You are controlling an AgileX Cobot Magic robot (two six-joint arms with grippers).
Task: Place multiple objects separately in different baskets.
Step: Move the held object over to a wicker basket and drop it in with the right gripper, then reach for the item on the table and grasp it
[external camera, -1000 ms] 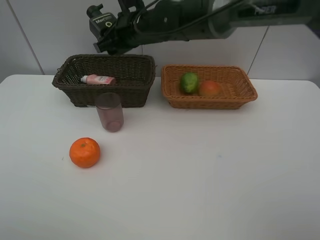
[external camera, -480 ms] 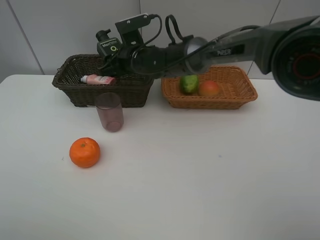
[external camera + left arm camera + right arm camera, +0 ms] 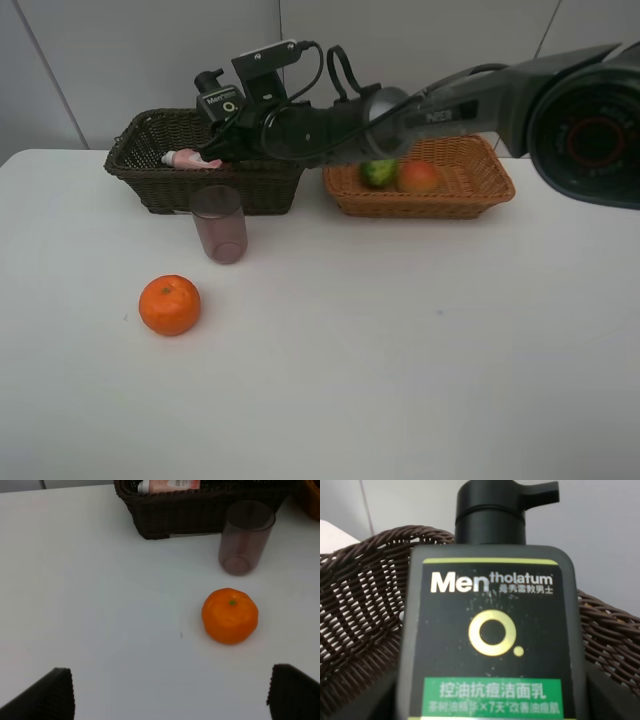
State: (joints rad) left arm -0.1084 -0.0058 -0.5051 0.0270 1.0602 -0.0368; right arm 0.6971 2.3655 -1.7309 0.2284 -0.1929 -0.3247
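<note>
My right gripper (image 3: 240, 122) is shut on the dark green pump bottle (image 3: 222, 101), held upright over the dark brown basket (image 3: 160, 188). The bottle (image 3: 490, 630) fills the right wrist view, with the basket's weave (image 3: 360, 605) behind it. A pink squeeze bottle (image 3: 195, 158) lies inside that basket. In front of it stand the purple cup (image 3: 218, 223) and, nearer, the orange (image 3: 169, 305). The light basket (image 3: 480, 190) holds the green citrus (image 3: 378, 172) and the peach (image 3: 419, 177). My left gripper (image 3: 172, 700) is open, well above the table.
The right arm (image 3: 450, 95) stretches from the right across the light basket's back edge. A white wall rises close behind both baskets. The cup (image 3: 245, 537) stands a little in front of the dark basket's front wall (image 3: 170, 515).
The right arm has come down with the pump bottle, from high above the dark basket to just over its rim. The left gripper and the table objects have not moved.
</note>
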